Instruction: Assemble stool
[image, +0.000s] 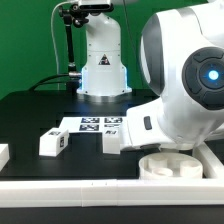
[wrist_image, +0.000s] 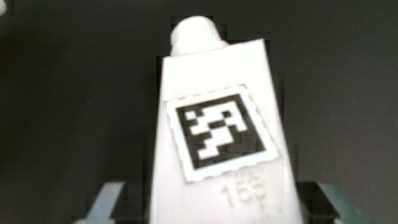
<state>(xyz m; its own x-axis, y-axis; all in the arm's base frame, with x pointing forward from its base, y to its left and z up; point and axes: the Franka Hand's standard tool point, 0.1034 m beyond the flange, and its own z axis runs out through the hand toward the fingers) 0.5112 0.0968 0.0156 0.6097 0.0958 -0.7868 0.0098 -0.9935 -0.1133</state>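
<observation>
Fingers (wrist_image: 114, 203) of the gripper (wrist_image: 222, 205) stand on either side of a white leg (wrist_image: 214, 100) in the wrist view, and we read them as closed on it: the jaws sit at the width of the block, and the leg fills the space between them. The grip is at one end of the leg. The rest of it runs straight out ahead of the fingers, over the black table (wrist_image: 71, 100), and ends in a rounded stub (wrist_image: 199, 35). Just ahead of the fingers the leg's upper face bears a black-and-white square tag (wrist_image: 226, 133), with faint marks beside it that we cannot read. In the exterior view the arm (image: 185, 80) fills the exterior view's right and hides the fingers, so from there we cannot tell whether the leg is lifted or touches the table. The round seat (image: 170, 166) lies flat on the table near the gripper, on the camera's side of it. The marker board (image: 92, 123) lies just beyond the gripper, toward the exterior view's left. A second leg (image: 52, 143) lies well apart from the gripper, further to the exterior view's left. A long white rail (image: 70, 187) runs along the table's near edge.
</observation>
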